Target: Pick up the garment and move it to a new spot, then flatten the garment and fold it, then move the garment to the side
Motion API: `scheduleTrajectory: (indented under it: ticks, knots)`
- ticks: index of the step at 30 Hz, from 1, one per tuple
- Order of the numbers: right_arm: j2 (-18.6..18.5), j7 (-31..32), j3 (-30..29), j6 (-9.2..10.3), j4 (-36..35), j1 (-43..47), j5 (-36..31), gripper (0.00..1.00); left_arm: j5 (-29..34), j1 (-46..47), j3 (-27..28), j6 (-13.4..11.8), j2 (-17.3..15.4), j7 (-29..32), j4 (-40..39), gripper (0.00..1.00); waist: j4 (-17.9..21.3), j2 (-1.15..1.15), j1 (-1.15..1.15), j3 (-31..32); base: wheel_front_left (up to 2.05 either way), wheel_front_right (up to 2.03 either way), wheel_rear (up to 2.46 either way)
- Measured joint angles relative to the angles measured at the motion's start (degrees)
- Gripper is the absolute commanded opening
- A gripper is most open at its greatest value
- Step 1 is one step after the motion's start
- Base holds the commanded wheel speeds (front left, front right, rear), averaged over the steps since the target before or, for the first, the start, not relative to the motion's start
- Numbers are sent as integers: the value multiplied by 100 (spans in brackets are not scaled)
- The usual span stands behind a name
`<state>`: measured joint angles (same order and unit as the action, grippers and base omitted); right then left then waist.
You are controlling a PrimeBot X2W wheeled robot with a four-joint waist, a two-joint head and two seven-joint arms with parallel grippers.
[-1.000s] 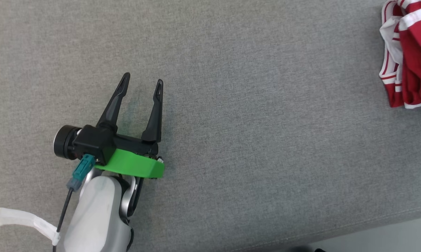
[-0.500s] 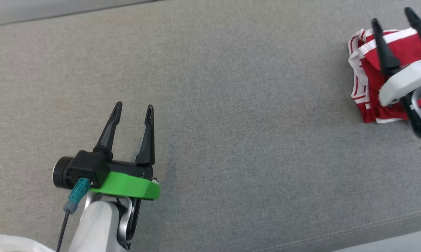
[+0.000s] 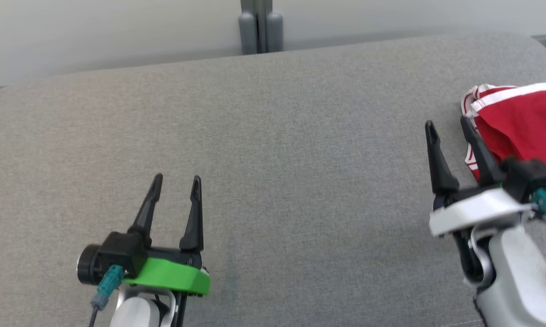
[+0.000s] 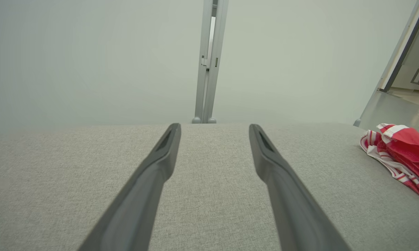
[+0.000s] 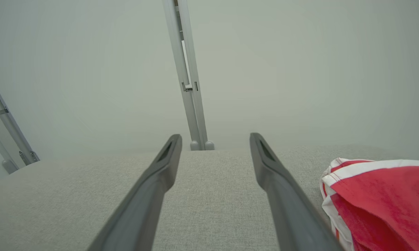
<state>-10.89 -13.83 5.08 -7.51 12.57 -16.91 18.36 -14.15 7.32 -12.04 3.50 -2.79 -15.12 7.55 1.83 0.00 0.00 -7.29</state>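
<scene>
The right claw [image 3: 447,121] is seen spread wide and empty above the grey cushion [image 3: 300,136]. The left claw [image 3: 177,178] is likewise held fully apart, with nothing between its fingers. The garment [image 3: 518,113], red cloth with white striped trim, is found folded in a loose stack just to the right of the right claw's outer finger, and far to the right of the left claw.

The cloth is judged to be soft, light and limp. It can be expected to sag and unfold once lifted, and no care for breakage is needed. A pinch on a single loose layer would likely only drag the stack open. The white-banded edge [image 5: 349,170] nearest the right claw is judged the firmest hold, as several layers seem to be gathered there.

The garment's far right side is cut off by the frame edge in the head and right wrist views, and its lower part is covered by the right claw's wrist. What kind of garment it is cannot be told. The outer finger does not touch the cloth.
</scene>
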Motion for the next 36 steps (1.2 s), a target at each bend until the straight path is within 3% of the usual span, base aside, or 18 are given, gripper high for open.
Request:
scheduleTrajectory:
  ticks: [4,10,29,36]
  knots:
    - [417,-88,-187,2,-137,646,-116,100,-13,-226,-15,-49,0,0,12,100,-122,0,0,216,0,0,0]
    - [698,-109,-236,3,-258,1160,-315,100,58,-503,57,-100,0,-1,25,100,-234,0,0,469,0,0,0]
    - [798,-115,-190,3,-409,1271,-433,100,64,-571,70,-265,0,-1,-91,100,-232,0,0,554,0,0,0]
    - [799,-115,-157,3,-408,1269,-383,100,-221,-622,271,-127,0,-1,-200,100,-196,0,0,582,0,0,0]
